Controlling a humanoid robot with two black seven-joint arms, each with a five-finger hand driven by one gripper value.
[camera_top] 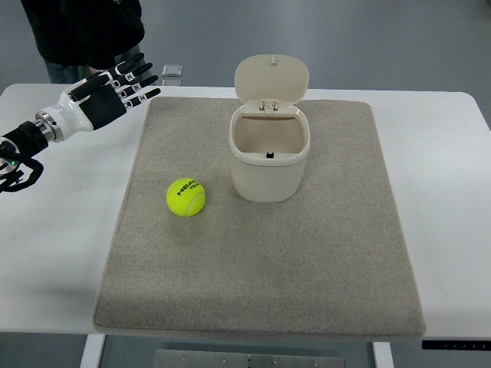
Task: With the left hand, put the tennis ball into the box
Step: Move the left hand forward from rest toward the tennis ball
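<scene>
- Lying on the grey mat [307, 268], the ball [186, 198] is sitting toward the mat's left side, yellow-green with dark print on top, nothing touching it.
- Standing just to the ball's right and a little farther back, the box [269, 157] is cream-coloured and round-cornered, with its lid [271, 79] tipped up and back, leaving the mouth open and the inside showing bare.
- Nothing is lying between ball and box; a strip of bare mat is separating them.
- The mat is covering most of the white table [54, 253].
- The left hand [115, 93] is hovering at the far left, over the table's back edge near the mat's corner, well apart from the ball and behind it.
- Its fingers [142, 77] are stretching out straight and slightly spread, gripping nothing, pointing right.
- A person in dark clothing [84, 31] is standing behind the table at the top left.
- A small pale object [172, 71] is lying on the floor beyond the table; what it is cannot be told.
</scene>
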